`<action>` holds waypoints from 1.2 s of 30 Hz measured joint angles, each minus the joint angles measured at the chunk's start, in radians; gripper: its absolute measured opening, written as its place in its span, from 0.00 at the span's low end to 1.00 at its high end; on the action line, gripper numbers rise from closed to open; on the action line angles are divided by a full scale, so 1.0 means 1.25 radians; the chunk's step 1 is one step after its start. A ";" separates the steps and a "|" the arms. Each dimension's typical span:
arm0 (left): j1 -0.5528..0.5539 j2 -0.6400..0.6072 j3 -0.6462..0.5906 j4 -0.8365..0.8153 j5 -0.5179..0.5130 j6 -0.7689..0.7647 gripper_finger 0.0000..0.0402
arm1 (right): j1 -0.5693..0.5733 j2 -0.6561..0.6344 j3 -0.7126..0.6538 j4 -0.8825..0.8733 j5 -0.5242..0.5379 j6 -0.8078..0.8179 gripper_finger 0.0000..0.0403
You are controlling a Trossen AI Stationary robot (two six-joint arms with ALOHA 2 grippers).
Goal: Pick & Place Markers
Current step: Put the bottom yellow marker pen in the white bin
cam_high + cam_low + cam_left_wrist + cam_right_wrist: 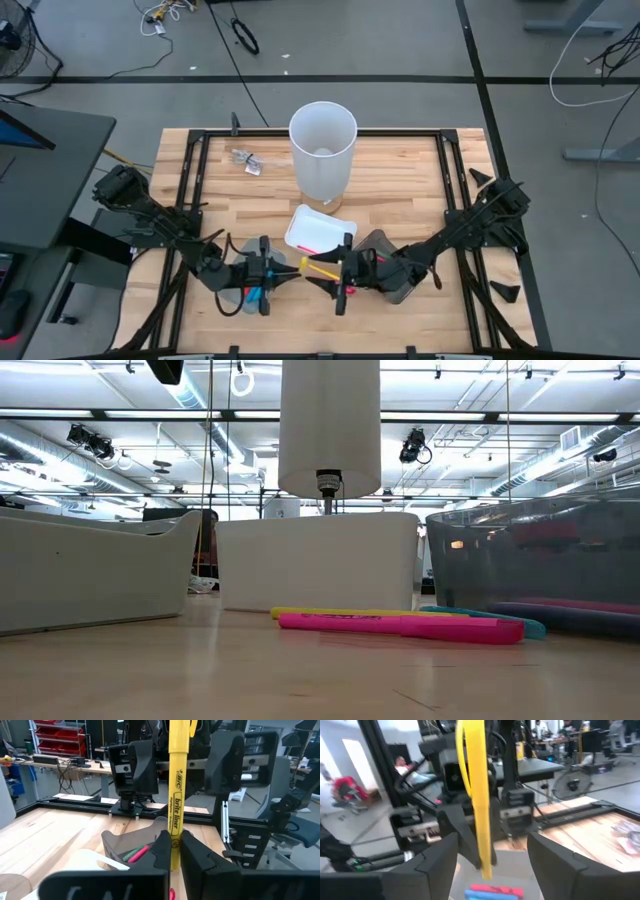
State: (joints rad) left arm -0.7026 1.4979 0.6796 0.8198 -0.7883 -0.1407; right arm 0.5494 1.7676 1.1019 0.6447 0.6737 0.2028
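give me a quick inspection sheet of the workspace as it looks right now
surface: wooden table, black frame around it
job's things: yellow marker in left gripper; pink marker lying on the wood; more in grey bin
clutter: white cylinder, white tray, small clear wrapper
grippers: left gripper shut on the marker; right gripper open around its far end
cables: loose on floor
surroundings: workshop benches, person seated behind
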 joint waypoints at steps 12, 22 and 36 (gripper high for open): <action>0.029 0.000 0.000 -0.001 0.027 -0.003 0.05 | -0.031 0.000 0.000 0.013 -0.090 0.019 0.59; 0.077 0.001 0.000 0.000 0.105 -0.025 0.05 | -0.031 0.000 0.000 0.015 -0.092 -0.010 0.46; 0.078 0.001 0.000 0.000 0.109 -0.036 0.08 | -0.031 0.000 0.000 0.014 -0.082 -0.002 0.04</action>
State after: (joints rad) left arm -0.6048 1.4990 0.6800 0.8196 -0.6519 -0.1852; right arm 0.5106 1.7672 1.1023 0.6628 0.5712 0.2003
